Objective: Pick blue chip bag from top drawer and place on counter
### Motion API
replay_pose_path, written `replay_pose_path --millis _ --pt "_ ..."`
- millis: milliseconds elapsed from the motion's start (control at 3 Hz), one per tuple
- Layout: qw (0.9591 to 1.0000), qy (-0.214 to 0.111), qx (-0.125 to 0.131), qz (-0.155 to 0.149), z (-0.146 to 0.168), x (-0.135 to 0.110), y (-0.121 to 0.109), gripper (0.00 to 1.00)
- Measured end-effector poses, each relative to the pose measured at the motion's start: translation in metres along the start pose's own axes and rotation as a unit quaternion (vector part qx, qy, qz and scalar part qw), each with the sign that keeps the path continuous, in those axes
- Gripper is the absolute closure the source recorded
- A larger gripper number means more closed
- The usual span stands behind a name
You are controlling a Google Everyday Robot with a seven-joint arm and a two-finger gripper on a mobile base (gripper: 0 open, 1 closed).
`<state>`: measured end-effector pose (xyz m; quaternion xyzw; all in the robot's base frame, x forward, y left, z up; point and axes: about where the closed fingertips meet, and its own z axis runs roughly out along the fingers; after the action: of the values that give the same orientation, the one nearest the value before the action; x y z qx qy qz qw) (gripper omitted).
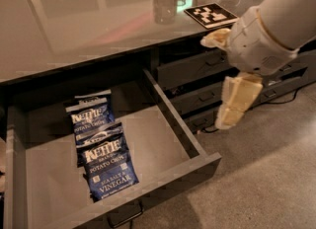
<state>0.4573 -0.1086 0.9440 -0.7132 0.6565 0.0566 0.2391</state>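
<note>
The top drawer (181,135) is pulled open below the counter (74,23). Four look-alike blue chip bags lie overlapping on its pale floor at the left: the front one (109,171), two middle ones (98,136) and a back one (91,112). My gripper (213,82) hangs at the right, above the floor and right of the drawer's right wall, in front of the narrower drawers. Its two pale fingers (238,99) are spread apart and hold nothing. It is well apart from the bags.
A black-and-white marker tag (211,15) and a clear cup (165,5) sit on the counter at the back right. Narrower stacked grey drawers (193,71) stand behind the gripper. A dark cable (282,100) lies on the speckled floor (266,178).
</note>
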Motion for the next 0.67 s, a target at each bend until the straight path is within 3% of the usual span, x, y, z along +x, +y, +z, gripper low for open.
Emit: replay_pose_path --millis 333,667 --pt "0.9972 -0.052 -0.013 -0.053 0.032 -0.043 -0.009 0.0" --pt "0.9933 -0.071 -0.013 -0.091 0.069 -0.081 -0.006 0.0"
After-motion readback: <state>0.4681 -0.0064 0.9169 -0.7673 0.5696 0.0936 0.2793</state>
